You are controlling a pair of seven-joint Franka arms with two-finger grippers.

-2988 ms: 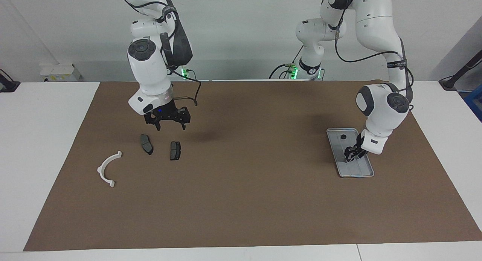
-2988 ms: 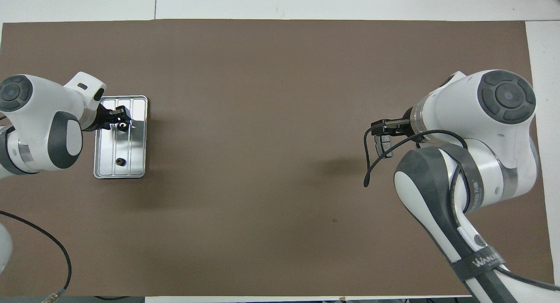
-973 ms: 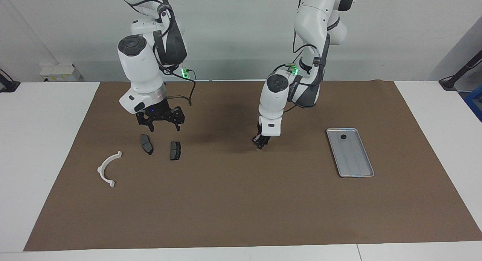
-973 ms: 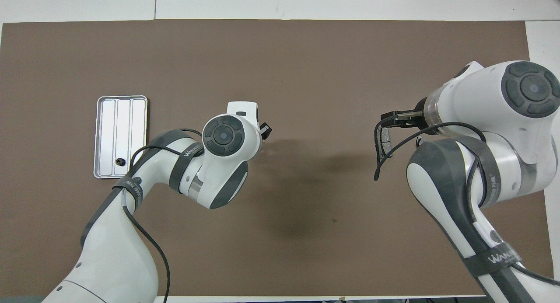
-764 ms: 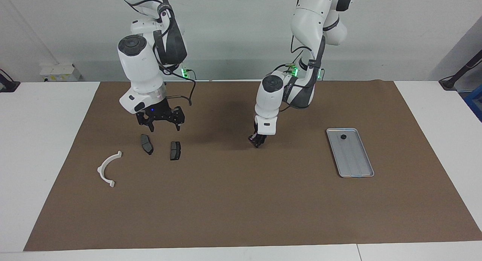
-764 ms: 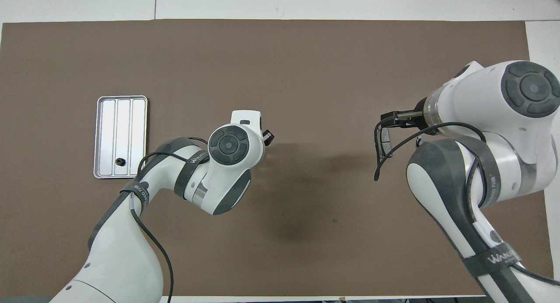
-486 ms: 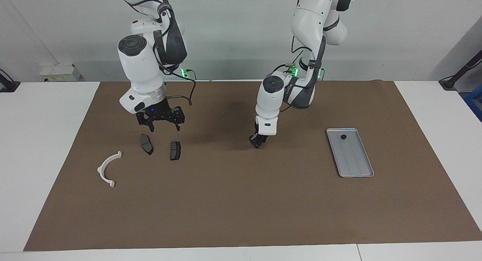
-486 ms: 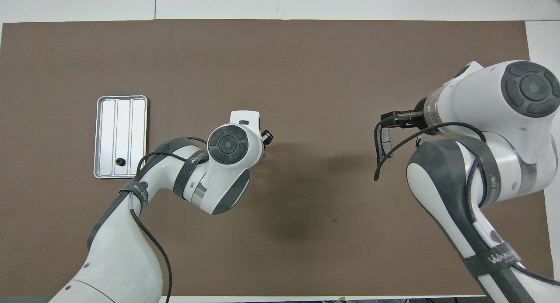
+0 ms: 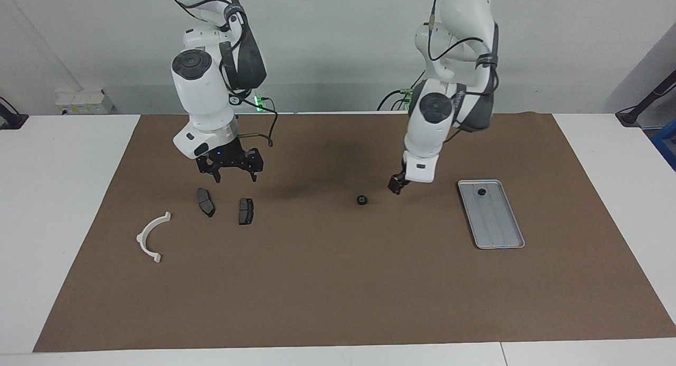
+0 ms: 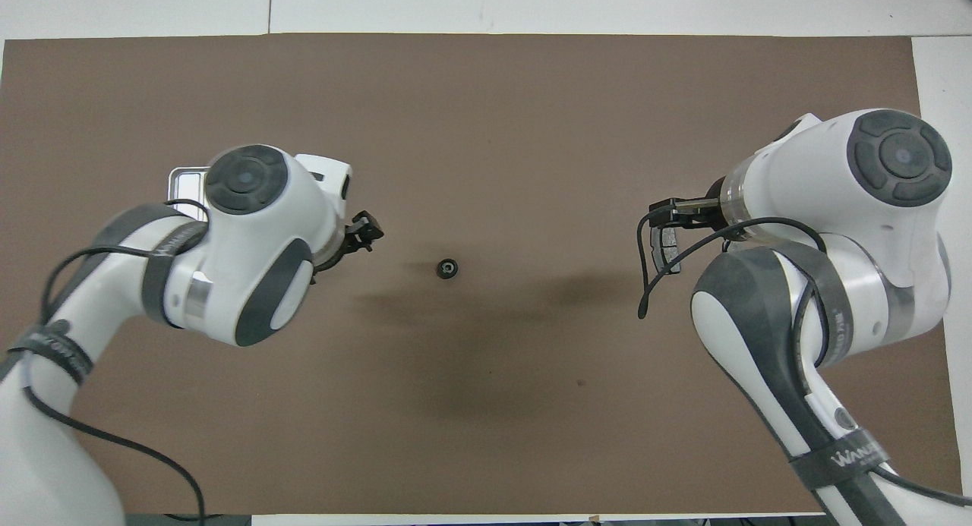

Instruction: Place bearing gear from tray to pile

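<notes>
A small black bearing gear (image 9: pixel 362 200) (image 10: pixel 447 268) lies loose on the brown mat mid-table, between tray and pile. My left gripper (image 9: pixel 395 185) (image 10: pixel 363 234) hangs open well above the mat between that gear and the silver tray (image 9: pixel 499 223), holding nothing. A second gear (image 9: pixel 481 191) sits in the tray's end nearer the robots. The pile is two dark brake pads (image 9: pixel 205 202) (image 9: pixel 245 210) and a white half-ring (image 9: pixel 152 236) toward the right arm's end. My right gripper (image 9: pixel 234 177) waits open over the pads.
The brown mat (image 9: pixel 338 281) covers most of the white table. In the overhead view the left arm hides most of the tray, leaving one corner (image 10: pixel 182 178), and the right arm hides most of the pile.
The left gripper carried a gear from the tray to mid-table, opened and left it on the mat, then drew back toward the tray. The right arm barely moved.
</notes>
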